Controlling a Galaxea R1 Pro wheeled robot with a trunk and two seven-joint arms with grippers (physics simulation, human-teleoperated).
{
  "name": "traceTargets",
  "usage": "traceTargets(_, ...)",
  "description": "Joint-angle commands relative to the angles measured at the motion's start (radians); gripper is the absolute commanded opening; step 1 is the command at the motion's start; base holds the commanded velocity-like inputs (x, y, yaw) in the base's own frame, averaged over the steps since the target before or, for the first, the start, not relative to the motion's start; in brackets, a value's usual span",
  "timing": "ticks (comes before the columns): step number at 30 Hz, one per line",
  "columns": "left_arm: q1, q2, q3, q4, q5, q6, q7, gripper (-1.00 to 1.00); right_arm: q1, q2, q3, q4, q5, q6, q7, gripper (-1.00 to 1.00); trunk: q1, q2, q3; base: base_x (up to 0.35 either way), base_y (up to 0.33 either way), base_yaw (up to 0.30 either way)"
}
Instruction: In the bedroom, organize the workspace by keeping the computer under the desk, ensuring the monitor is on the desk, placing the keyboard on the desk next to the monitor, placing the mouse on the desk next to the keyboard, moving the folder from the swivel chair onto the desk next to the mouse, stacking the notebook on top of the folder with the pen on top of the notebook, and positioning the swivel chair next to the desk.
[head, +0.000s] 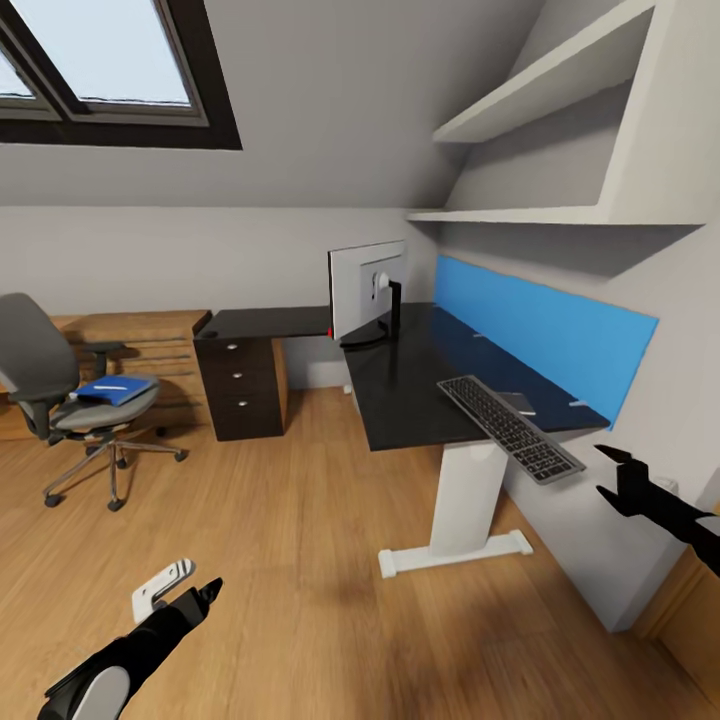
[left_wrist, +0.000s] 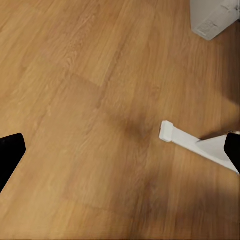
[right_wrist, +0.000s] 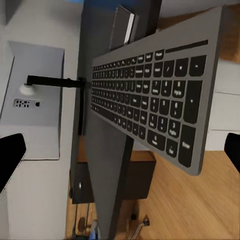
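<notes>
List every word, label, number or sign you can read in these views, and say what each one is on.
No text can be read in any view.
Keyboard: the keys carry pale legends, too small and blurred to read.
Monitor: its white back has a small panel of dark marks, unreadable.
Folder on the swivel chair: plain blue, with a white strip lying on it, no lettering visible.
Desk: no markings.

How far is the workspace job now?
Done: monitor stands on the desk. In hand: nothing; the keyboard overhangs the desk's edge, near the open right gripper. Left: blue folder lies on the swivel chair, apart from the desk.
</notes>
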Motion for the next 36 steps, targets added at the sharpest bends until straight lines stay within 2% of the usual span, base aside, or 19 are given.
traceTargets(1, 0.0, 0.0, -0.007, -0.001, 0.01, 0.002, 0.009, 1.0, -0.001, -0.001, -0.008, 0.004, 0.003, 0.006, 0.011, 1.0, 0.004, -0.008, -0.004, 0.0, 0.0, 0.0)
traceTargets(5, 0.0, 0.0, -0.046, -0.001, 0.009, 0.001, 0.012, 1.0, -0.001, -0.002, -0.009, 0.014, 0.0, 0.015, 0.04, 1.0, 0.019, -0.036, -0.017, 0.0, 0.0, 0.0)
traceTargets(8, 0.0, 0.001, -0.056, 0.0, 0.009, 0.001, 0.012, 1.0, -0.001, -0.002, -0.009, 0.018, -0.001, 0.038, 0.047, 1.0, 0.031, -0.057, -0.026, 0.0, 0.0, 0.0)
traceTargets(23, 0.0, 0.0, -0.064, 0.0, 0.009, 0.0, 0.013, 1.0, -0.001, -0.003, -0.009, 0.02, -0.002, 0.084, 0.053, 1.0, 0.088, -0.162, -0.073, 0.0, 0.0, 0.0)
traceTargets(33, 0.0, 0.0, -0.066, 0.001, 0.009, 0.001, 0.01, 1.0, -0.001, -0.004, -0.01, 0.019, -0.002, 0.085, 0.053, 1.0, 0.088, -0.162, -0.073, 0.0, 0.0, 0.0)
traceTargets(36, 0.0, 0.0, -0.066, 0.001, 0.009, 0.0, 0.012, 1.0, -0.001, -0.004, -0.01, 0.019, -0.001, 0.085, 0.053, 1.0, 0.1, -0.183, -0.082, 0.0, 0.0, 0.0)
